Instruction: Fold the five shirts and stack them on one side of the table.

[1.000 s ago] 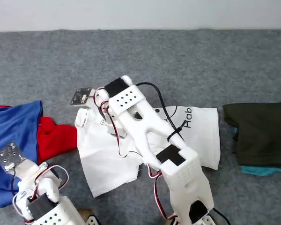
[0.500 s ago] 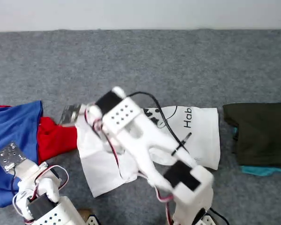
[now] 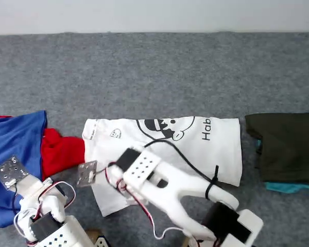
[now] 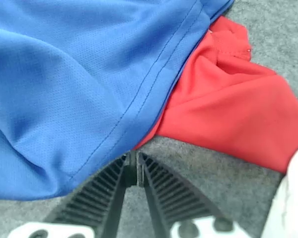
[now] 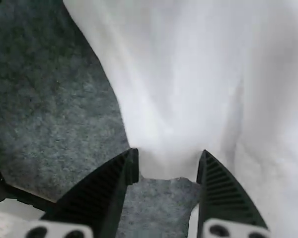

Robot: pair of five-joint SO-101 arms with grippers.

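Note:
A white printed shirt [image 3: 195,144] lies spread flat mid-table. My right gripper [image 5: 166,166] is open over its near-left part, with the shirt's edge [image 5: 164,163] between the fingers; in the high view the right gripper [image 3: 107,177] sits low by that corner. A blue shirt [image 3: 15,139] lies crumpled at the left, overlapping a red shirt [image 3: 62,152]. My left gripper [image 4: 137,161] is shut, its tips at the blue shirt's hem [image 4: 139,104] beside the red shirt [image 4: 228,114]. A folded dark shirt [image 3: 286,144] rests on a teal one [image 3: 288,188] at the right.
Grey carpet-like table surface [image 3: 154,72] stretches open behind the shirts up to a pale wall. The left arm [image 3: 38,206] stands at the near-left corner, and the right arm's base [image 3: 226,224] is at the near edge.
The right arm has drawn back from the white shirt's far-left corner toward the near edge, uncovering the print. The shirt's far-left part now lies flat. The left arm has not moved.

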